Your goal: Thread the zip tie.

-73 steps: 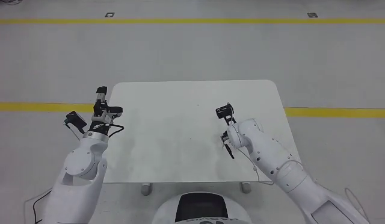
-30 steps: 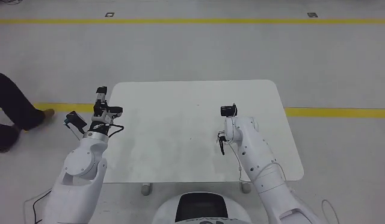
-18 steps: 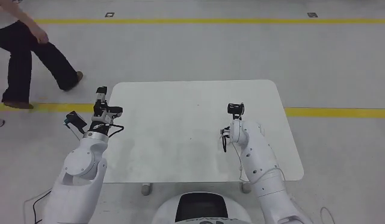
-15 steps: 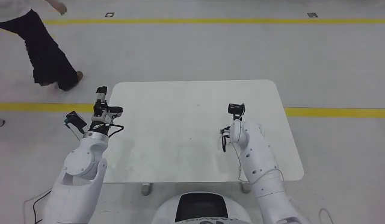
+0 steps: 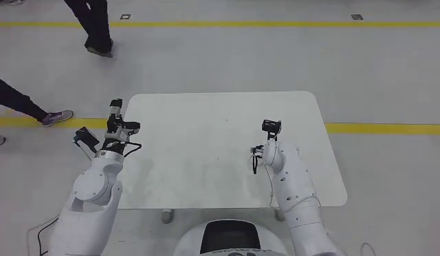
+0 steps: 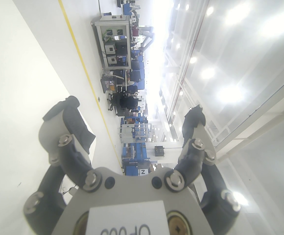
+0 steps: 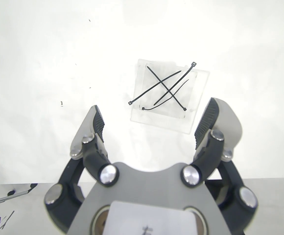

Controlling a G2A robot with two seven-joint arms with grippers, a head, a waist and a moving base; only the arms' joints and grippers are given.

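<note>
— While the top view looks down, where are the arms?
— Left gripper (image 5: 121, 117) at the left edge of the table (image 5: 206, 111); right gripper (image 5: 255, 161) right of centre.
— Left wrist view?
— Spread wide, empty, facing the room.
— Right wrist view?
— Wide too, empty. Zip ties (image 7: 167, 89) lie crossed in a clear tray (image 7: 202, 84) just ahead of it, axes diagonal. The right arm is nearer, I judge.
</note>
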